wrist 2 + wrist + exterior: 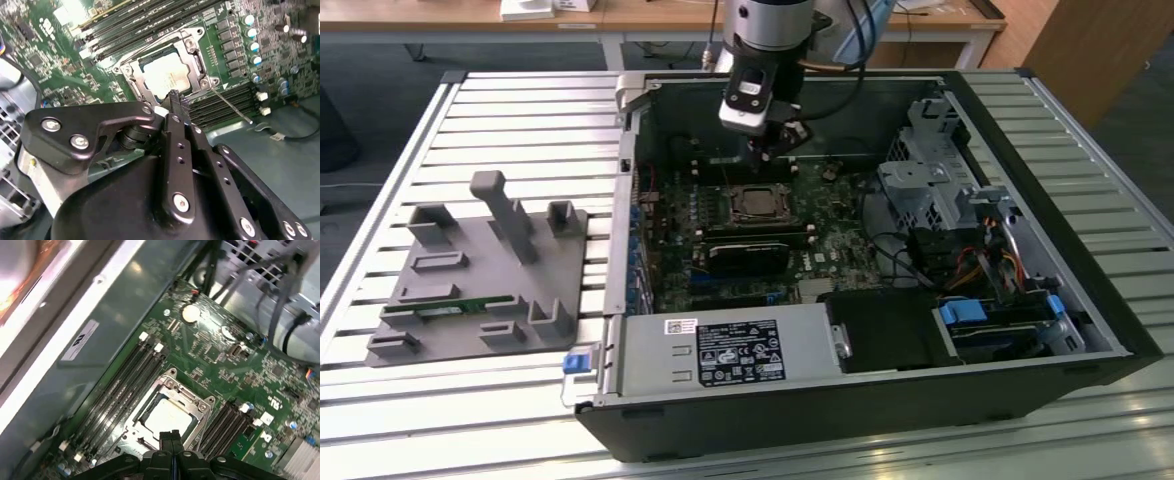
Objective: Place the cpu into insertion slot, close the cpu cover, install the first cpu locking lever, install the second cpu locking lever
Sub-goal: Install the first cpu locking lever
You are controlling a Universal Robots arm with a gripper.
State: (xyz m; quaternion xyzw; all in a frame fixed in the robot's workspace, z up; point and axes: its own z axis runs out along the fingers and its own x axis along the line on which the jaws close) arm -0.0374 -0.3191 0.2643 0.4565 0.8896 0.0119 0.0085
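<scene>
The cpu (161,76) lies with its dull silver top in the insertion slot (761,203) on the green motherboard. The cpu cover (192,56), a silver frame, lies down around the chip, as the first wrist view also shows with the cpu (167,416) inside the cover (186,396). A thin locking lever (231,105) sticks out free from one corner of the socket. A second thin lever (160,41) runs along the opposite side. My gripper (175,98) hangs just over the socket's edge, its two narrow fingers pressed together with nothing between them; its tips (170,436) show in the first wrist view.
Long black memory slots (150,20) flank the socket on both sides. The open computer case (854,260) holds a drive cage (934,190), cables and a power supply (727,352). A grey fixture (480,270) stands on the slatted table at the exterior view's left.
</scene>
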